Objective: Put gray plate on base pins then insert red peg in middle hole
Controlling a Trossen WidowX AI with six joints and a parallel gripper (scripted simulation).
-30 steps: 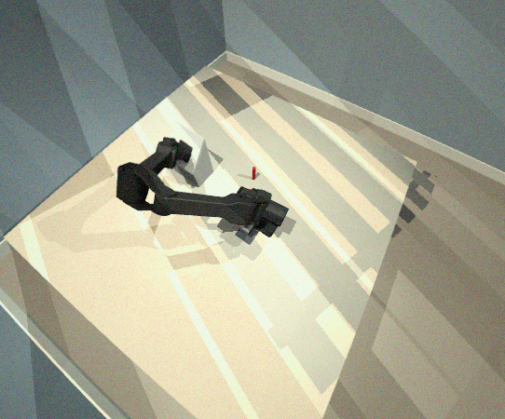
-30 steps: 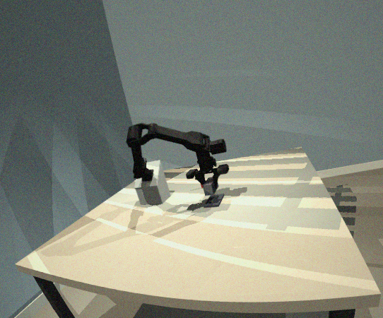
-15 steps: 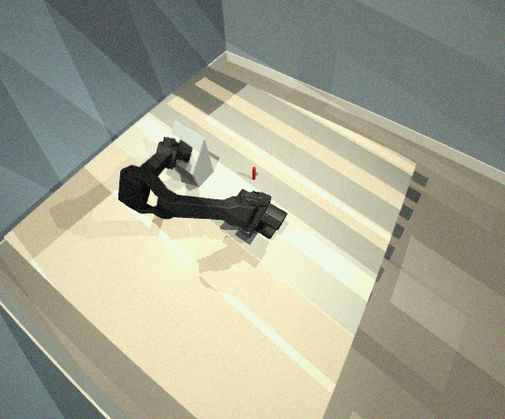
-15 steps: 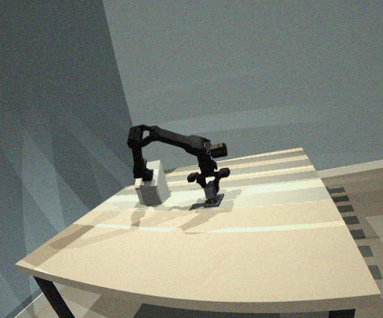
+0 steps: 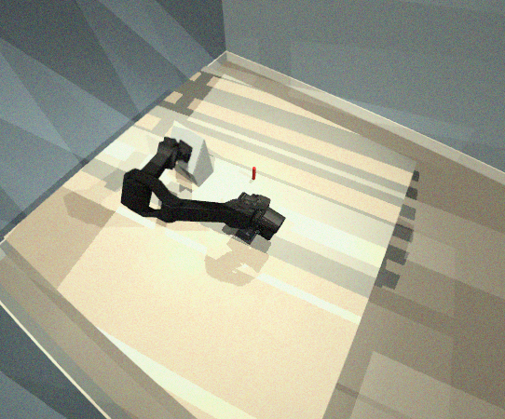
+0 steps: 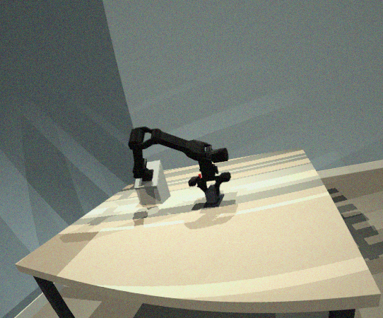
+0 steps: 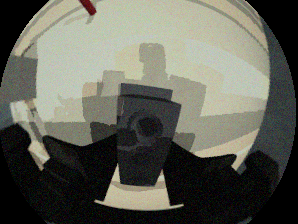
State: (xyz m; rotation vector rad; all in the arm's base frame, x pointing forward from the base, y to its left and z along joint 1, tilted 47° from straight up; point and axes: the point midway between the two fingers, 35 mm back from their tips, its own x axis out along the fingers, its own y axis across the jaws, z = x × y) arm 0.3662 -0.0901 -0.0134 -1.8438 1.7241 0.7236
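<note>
My gripper [image 6: 213, 190] [image 7: 143, 135] is shut on the gray plate [image 6: 213, 196] [image 7: 140, 172], with a finger at each side of it. The plate is low over the dark base [image 6: 220, 201] [image 7: 146, 90], whose far edge shows just past the plate in the wrist view. Whether the plate touches the base, and how it lines up with the pins, cannot be told. The pins are hidden. The red peg [image 5: 253, 172] [image 6: 200, 175] [image 7: 88, 7] stands upright on the table, apart from the gripper, and is mostly hidden behind the gripper in the exterior view.
A pale gray block [image 5: 202, 160] [image 6: 162, 187] stands beside the arm's foot, to the left of the peg in the top view. Banded shadows and bright patches cross the wooden table [image 5: 197, 321] [image 6: 209, 258], and dark shadows lie around the base.
</note>
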